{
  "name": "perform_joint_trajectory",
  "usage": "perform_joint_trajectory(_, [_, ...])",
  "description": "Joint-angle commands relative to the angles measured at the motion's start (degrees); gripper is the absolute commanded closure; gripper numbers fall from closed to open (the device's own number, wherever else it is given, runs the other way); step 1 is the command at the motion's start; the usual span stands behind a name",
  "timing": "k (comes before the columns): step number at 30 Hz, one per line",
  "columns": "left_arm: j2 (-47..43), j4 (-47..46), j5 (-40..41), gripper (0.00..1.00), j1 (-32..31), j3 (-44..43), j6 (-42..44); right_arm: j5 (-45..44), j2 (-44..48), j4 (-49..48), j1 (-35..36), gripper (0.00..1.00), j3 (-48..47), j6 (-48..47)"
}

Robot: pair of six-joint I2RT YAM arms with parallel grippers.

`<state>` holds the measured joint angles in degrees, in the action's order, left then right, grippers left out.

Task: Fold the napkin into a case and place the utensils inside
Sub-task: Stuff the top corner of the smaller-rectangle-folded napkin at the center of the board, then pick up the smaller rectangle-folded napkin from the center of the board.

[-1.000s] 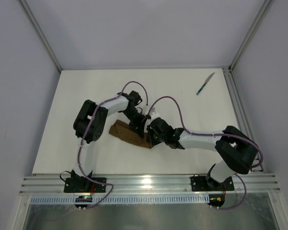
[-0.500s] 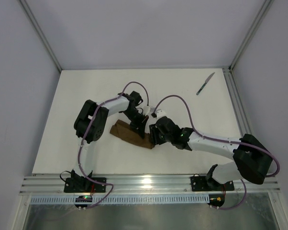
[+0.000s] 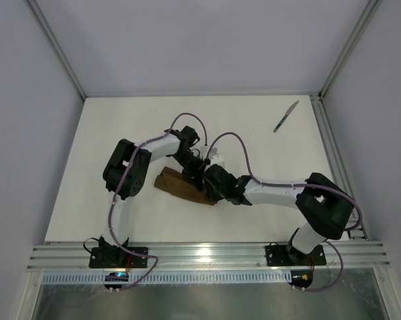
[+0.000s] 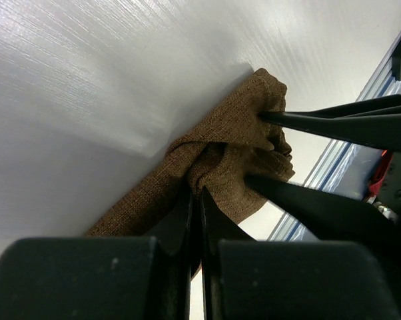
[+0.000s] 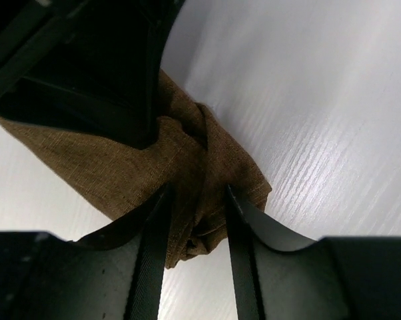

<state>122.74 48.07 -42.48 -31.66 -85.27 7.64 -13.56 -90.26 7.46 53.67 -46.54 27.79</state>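
The brown napkin lies folded into a narrow oblong case on the white table, its right end bunched. My left gripper is shut, pinching a fold of the napkin near that end. From the opposite side my right gripper stands open, its two fingers straddling the crumpled end of the napkin. In the top view both grippers meet over the cloth's right end. One of the utensils, a knife, lies far back right, apart from both arms.
An aluminium rail runs along the table's right edge close to the knife. Another rail crosses the near edge by the arm bases. Grey walls close in the back and both sides.
My right gripper has gone from shut to open around the napkin's end, and its arm has shifted slightly. The left gripper has kept its pinch on the cloth.
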Motion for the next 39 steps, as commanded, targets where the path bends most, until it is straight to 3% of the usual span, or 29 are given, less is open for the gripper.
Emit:
perform_joint_trajectory(1, [-1.3,-3.9,0.2,0.99,-0.2,-0.2,-1.4,-5.2,-2.5,-1.2,0.2,0.60,-0.7,2.7])
perform_joint_trajectory(3, [-2.8,-4.8,1.1,0.94,-0.2,0.0,-2.1,-5.4,-4.1,-0.8,0.2,0.76,0.1,3.6])
perform_joint_trajectory(6, [-4.6,-6.7,3.4,0.89,0.1,0.5,-2.3,-5.1,-5.3,-0.3,0.2,0.85,0.9,5.1])
perform_joint_trajectory(13, [-5.7,-5.6,4.1,0.77,2.9,-2.2,-0.9,-5.0,-5.5,0.4,0.1,0.85,1.7,7.1])
perform_joint_trajectory(18, [-8.2,1.6,3.2,0.71,5.6,-5.8,4.0,-5.1,-5.4,0.6,0.2,0.85,1.8,7.9])
perform_joint_trajectory(27, [-18.3,13.1,4.9,0.80,8.0,2.5,13.5,-4.4,-5.2,-0.2,-0.2,0.85,1.8,9.5])
perform_joint_trajectory(31, [-17.5,10.1,7.5,0.81,8.1,8.7,15.7,-3.8,-5.1,-1.1,-0.5,0.85,1.8,8.9])
perform_joint_trajectory(36, [-12.3,5.9,9.3,0.80,8.1,9.2,14.3,-2.5,-4.4,-3.1,-0.5,0.85,2.2,7.0])
perform_joint_trajectory(39, [-9.8,1.4,10.7,0.80,8.0,8.5,11.8,0.5,-3.4,-4.4,-0.6,0.77,1.8,3.2])
